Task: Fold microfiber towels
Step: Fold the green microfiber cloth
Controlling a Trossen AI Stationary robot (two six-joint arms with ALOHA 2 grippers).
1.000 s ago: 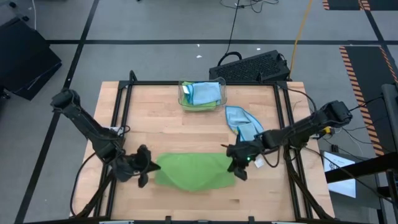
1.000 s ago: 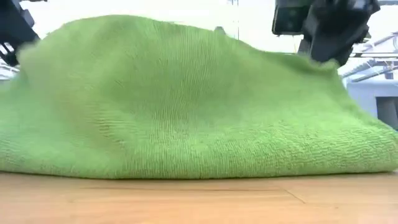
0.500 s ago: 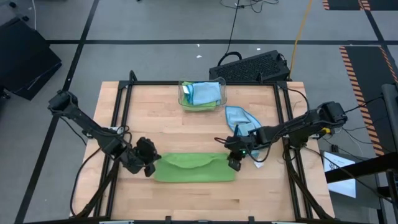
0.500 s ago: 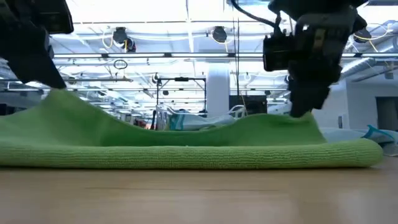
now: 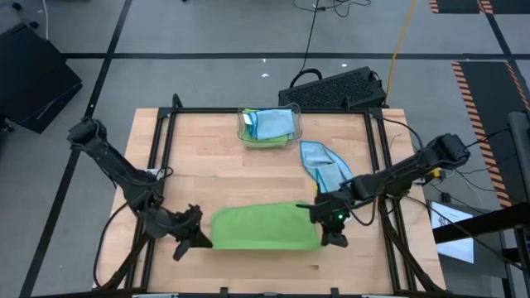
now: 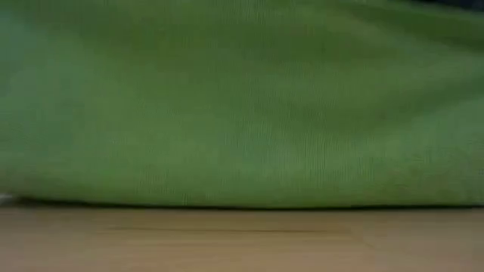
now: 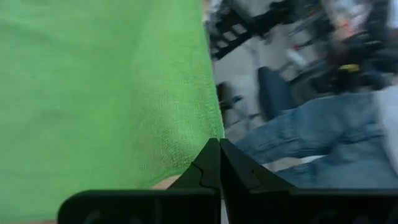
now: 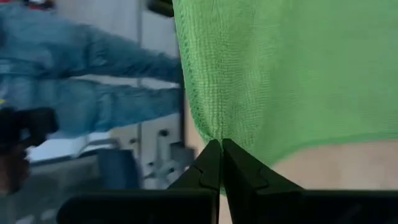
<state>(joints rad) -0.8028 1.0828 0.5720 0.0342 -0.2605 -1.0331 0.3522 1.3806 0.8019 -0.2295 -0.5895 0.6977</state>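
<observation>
Green towel (image 5: 265, 227) stretched between, seemingly pinched by, both jaws

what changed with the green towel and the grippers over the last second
Both grippers moved the green towel slightly toward the table's near edge. It now hangs stretched between them, filling the low view. The left gripper and right gripper are each shut on an end of it, pinching its edge in the wrist views. The blue towel and the clear bin of towels stayed put.
</observation>
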